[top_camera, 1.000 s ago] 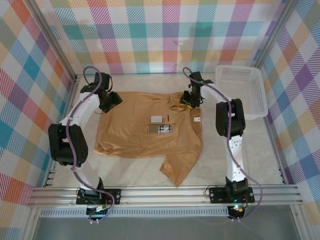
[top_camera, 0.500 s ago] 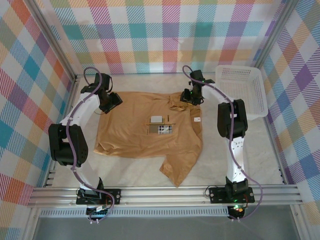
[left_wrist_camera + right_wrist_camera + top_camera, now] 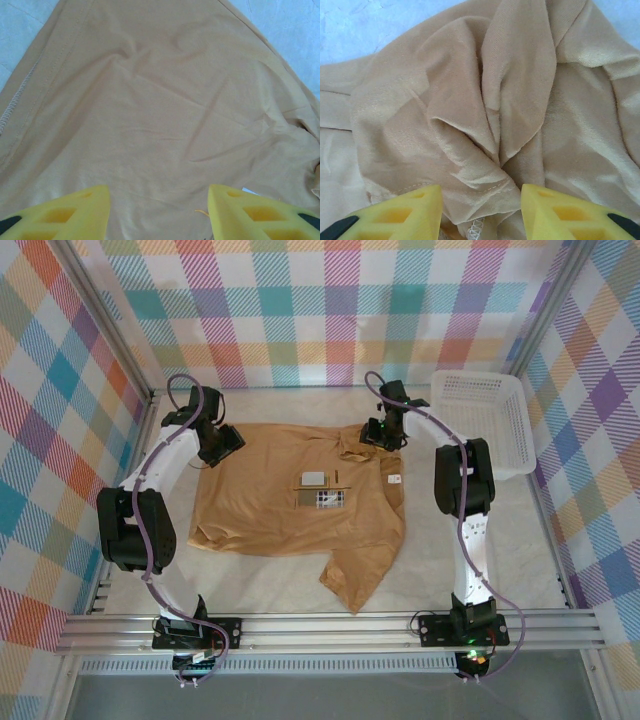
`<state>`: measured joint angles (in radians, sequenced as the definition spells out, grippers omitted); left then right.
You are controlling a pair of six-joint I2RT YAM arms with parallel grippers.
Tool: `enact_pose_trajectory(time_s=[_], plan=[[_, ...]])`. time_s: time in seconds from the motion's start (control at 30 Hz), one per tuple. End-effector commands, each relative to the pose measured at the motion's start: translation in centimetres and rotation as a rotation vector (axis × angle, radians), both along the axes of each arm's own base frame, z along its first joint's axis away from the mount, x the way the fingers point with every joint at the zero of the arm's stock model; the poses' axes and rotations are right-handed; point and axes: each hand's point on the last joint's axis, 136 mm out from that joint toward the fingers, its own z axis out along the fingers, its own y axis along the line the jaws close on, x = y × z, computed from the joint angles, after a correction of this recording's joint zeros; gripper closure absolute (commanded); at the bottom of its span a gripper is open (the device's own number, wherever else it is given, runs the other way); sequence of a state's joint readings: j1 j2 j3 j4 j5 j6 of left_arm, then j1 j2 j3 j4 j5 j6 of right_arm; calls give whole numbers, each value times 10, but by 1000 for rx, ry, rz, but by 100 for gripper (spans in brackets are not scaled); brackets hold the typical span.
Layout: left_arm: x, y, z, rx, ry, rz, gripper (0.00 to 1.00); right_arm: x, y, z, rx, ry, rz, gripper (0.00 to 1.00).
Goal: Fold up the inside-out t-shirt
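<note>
Tan soft-fabric short-sleeved t-shirt (image 3: 290, 500) lying spread on desk (image 3: 540, 540) toward far edge; left end effector (image 3: 157, 202) hovering released over flat cloth, right end effector (image 3: 481, 200) released, straddling bunched sleeve (image 3: 470, 125), likely lining up pinches

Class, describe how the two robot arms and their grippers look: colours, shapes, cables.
The left arm and right arm have white links, black joints and black bases, with a purplish cable looping along each. The left gripper and right gripper carry yellow wedge-shaped fingers with moulded hollows and black backs.
</note>
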<state>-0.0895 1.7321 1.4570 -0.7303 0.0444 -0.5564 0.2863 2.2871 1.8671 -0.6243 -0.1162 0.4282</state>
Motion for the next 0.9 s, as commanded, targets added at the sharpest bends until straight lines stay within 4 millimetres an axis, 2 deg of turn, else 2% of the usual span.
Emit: enact_pose_trajectory(time_s=[0.0,0.17,0.3,0.43,0.6,0.67,0.77,0.87], plan=[[-3,-1,7,-9,-11,-12,46,4,1,-12,2,13,13,55],[-3,-1,7,-7,-10,-15,46,3,3,-17,12,25,8,63],[-3,-1,8,-5,-11,-16,47,3,2,-11,10,19,4,72],[-2,-1,9,-7,-12,-16,47,3,-2,4,-5,-2,-4,78],[-2,-1,10,-7,-12,-16,47,3,-4,30,-18,-30,0,80],[-2,-2,9,-9,-10,-16,47,3,-2,37,-12,-38,7,86],[-2,-2,7,-11,0,-20,48,3,2,44,-14,-43,21,88],[-3,-2,7,-7,1,-21,48,3,4,47,-8,-44,24,97]])
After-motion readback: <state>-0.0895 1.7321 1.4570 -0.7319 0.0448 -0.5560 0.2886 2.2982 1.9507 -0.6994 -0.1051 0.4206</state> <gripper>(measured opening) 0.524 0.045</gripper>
